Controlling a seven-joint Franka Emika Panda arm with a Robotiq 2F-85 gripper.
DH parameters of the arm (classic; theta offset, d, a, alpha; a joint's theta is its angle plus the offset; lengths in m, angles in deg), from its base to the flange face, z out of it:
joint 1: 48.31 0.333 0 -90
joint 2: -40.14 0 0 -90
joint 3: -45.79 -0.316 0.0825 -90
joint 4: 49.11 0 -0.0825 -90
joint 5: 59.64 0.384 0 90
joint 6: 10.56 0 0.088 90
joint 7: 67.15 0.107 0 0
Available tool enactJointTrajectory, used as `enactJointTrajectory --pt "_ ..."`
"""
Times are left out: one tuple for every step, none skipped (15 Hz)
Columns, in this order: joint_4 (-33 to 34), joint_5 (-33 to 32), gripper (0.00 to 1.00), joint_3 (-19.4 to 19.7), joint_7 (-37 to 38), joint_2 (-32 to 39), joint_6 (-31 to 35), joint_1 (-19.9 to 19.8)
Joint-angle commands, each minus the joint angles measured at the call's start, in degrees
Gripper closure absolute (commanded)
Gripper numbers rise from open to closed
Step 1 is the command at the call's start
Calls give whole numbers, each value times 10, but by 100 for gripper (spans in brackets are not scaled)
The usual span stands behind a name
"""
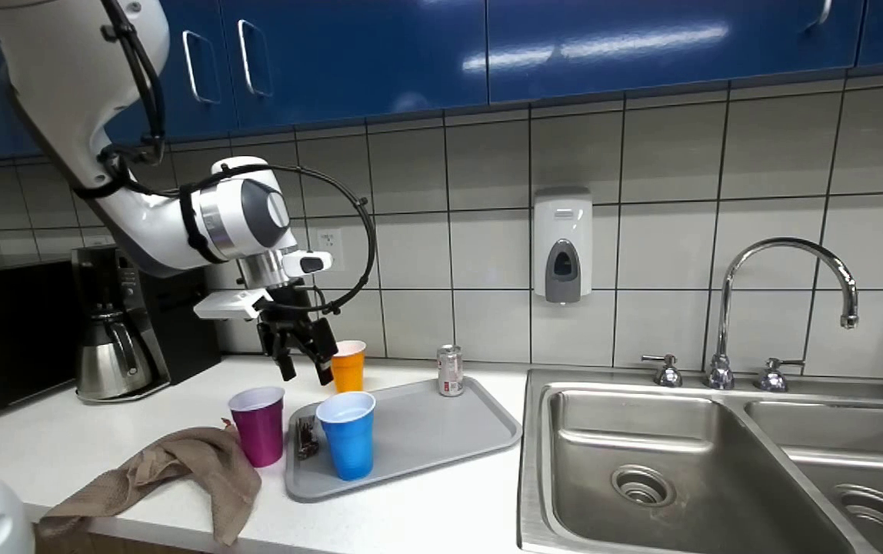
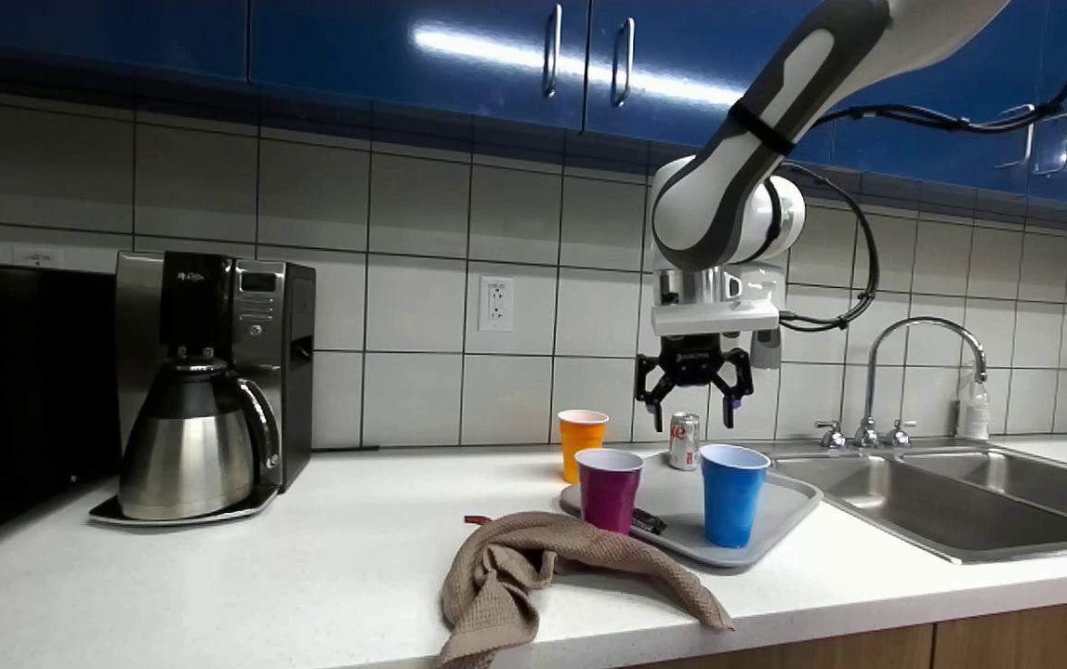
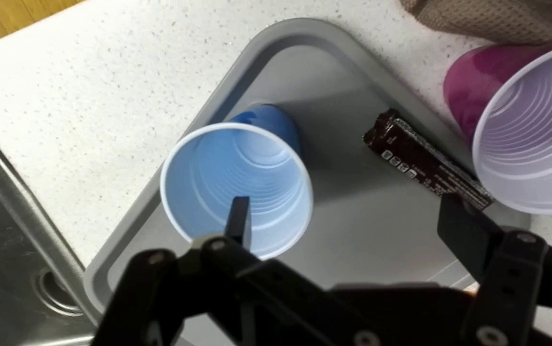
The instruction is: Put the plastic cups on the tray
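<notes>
The blue cup (image 1: pixel 349 445) stands upright on the grey tray (image 1: pixel 441 431); it also shows in an exterior view (image 2: pixel 731 506) and the wrist view (image 3: pixel 266 192). The magenta-purple cup (image 1: pixel 258 432) stands on the counter beside the tray, touching or close to a cloth; the wrist view shows it at the right (image 3: pixel 487 77). The orange cup (image 2: pixel 580 441) stands on the counter behind the tray, near the wall; the wrist view hides nearly all of it. My gripper (image 2: pixel 693 424) is open and empty, above the tray and higher than the cups; its fingers show in the wrist view (image 3: pixel 343 206).
A silver soda can (image 1: pixel 450 373) stands at the tray's back. A dark wrapped bar (image 3: pixel 425 161) lies on the tray near the magenta cup. A brown cloth (image 2: pixel 515 576) lies at the counter's front. The steel sink (image 1: pixel 538 462) and coffee pot (image 2: pixel 194 446) flank the counter.
</notes>
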Motion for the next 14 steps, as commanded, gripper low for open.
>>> enactJointTrajectory --pt "1 34 0 -16 -14 -7 1 9" --pt "2 41 0 -20 -10 -4 3 12" --pt "3 51 0 -22 -11 -2 4 16" --pt "3 58 0 -25 -6 0 4 19" --pt "2 64 0 -28 -2 1 4 21" --pt "2 68 0 -30 2 3 5 23" --pt "1 70 0 -31 8 4 7 25" --pt "0 69 0 -32 14 6 9 27" --pt "-2 65 0 -33 21 9 17 29" --pt "-3 65 0 -33 24 13 22 30" --pt "-5 64 0 -33 30 18 29 31" --pt "-6 62 0 -34 36 23 36 33" --pt "-7 62 0 -34 44 29 43 35" --pt "-8 59 0 -34 54 34 55 37"
